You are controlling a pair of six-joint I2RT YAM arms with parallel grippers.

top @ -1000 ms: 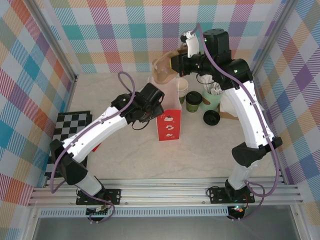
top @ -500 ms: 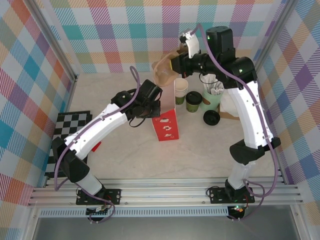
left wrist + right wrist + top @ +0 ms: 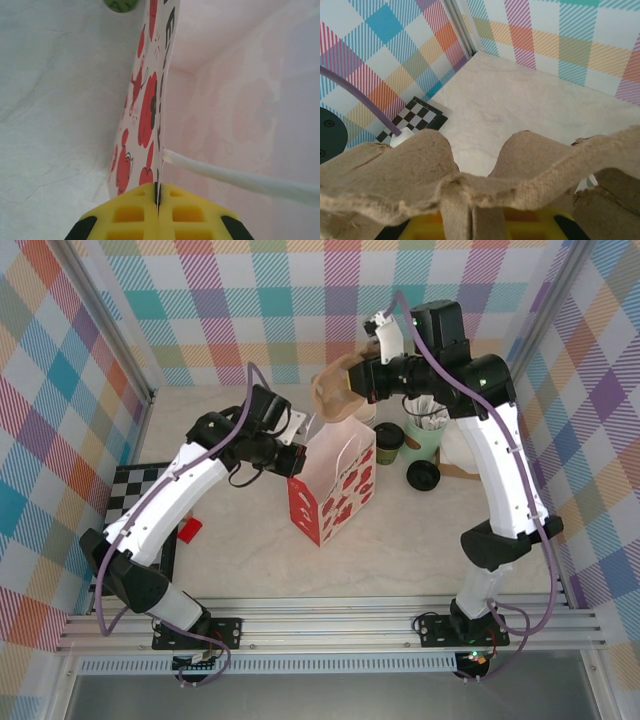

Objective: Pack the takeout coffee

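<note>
Paper bag, open as earlier, now in left end effector

The takeout coffee stands between the paper bag, left, and the pot, right.

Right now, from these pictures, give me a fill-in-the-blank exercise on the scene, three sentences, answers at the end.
1. The left gripper is ____ on the top edge of the apple-print paper bag.
2. The right gripper holds up a cardboard cup carrier whose colour is ____.
3. The takeout coffee stands on the table beside the bag, closed with a ____ lid.

Missing words: shut; brown; black.
</note>
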